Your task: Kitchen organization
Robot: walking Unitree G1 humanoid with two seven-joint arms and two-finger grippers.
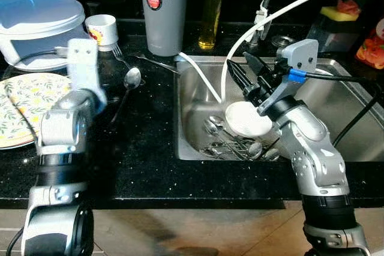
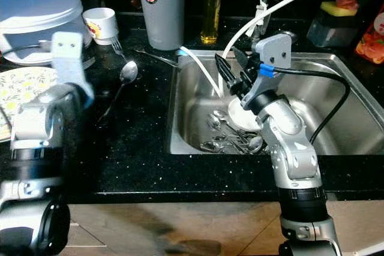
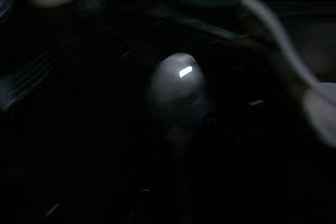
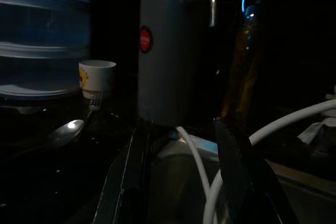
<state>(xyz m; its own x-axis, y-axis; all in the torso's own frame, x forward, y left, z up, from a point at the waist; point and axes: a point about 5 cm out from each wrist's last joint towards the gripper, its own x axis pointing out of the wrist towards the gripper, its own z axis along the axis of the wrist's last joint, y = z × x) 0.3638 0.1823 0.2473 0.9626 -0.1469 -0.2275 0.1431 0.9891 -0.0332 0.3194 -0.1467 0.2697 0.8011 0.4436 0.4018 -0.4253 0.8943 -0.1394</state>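
A steel spoon (image 1: 132,78) lies on the black counter (image 1: 138,148), left of the sink, and its bowl (image 3: 176,85) shows close up in the dim left wrist view. My left gripper (image 1: 84,70) hovers over the counter just left of that spoon. A fork (image 1: 120,58) lies behind it. In the steel sink (image 1: 192,142) sit a white bowl (image 1: 247,119) and several spoons (image 1: 231,142). My right gripper (image 1: 239,67) hangs open above the bowl, beside a white hose (image 4: 197,166) that runs past its fingertips (image 4: 126,182).
A grey pitcher (image 1: 162,10), an oil bottle (image 1: 209,16) and a small white cup (image 1: 103,30) stand along the back. A patterned plate (image 1: 24,106) and stacked plastic containers (image 1: 36,16) occupy the left. The same white hose (image 1: 282,13) arcs over the sink.
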